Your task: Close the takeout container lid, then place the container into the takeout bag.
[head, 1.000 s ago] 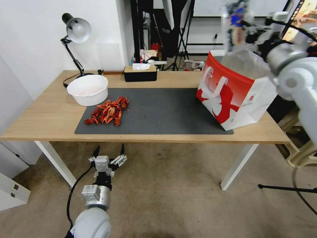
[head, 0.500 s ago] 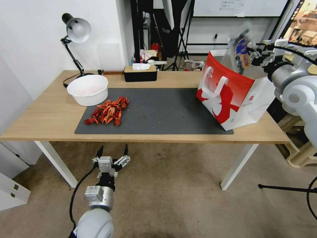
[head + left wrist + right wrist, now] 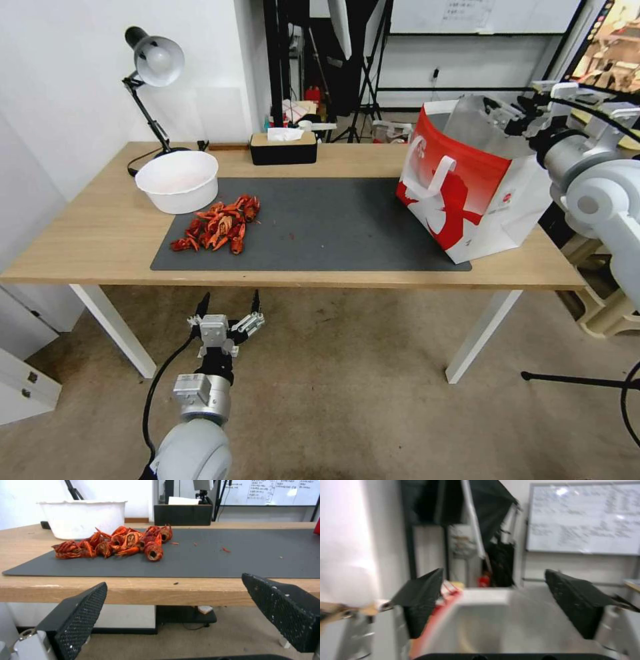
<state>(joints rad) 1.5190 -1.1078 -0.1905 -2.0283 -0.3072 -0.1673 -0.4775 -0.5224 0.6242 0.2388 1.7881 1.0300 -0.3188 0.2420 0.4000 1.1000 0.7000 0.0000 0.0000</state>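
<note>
Right gripper (image 3: 510, 110) hangs just over the open top of the big boxy red-and-white takeout bag (image 3: 467, 193), at the back right part of the wooden desk (image 3: 100, 233). In the right wrist view its two black fingers (image 3: 420, 600) stand wide apart with nothing between them, and the bag's open mouth (image 3: 493, 620) lies right under them.

No small clear berry box can be seen on the desk or in the gripper. It is probably down inside the bag already, but the bag's walls hide the inside, so that is only a guess. If so, the box lies straight below the right gripper, and the right arm is the nearer one by far.

The bag stands leaning a little, half on the dark grey mat (image 3: 320, 227), with white strap handles (image 3: 437, 177) and a shiny clear liner (image 3: 477, 127) sticking up.

The left gripper (image 3: 227, 320) waits low down in front of the desk's front edge, open wide and holding nothing.
</note>
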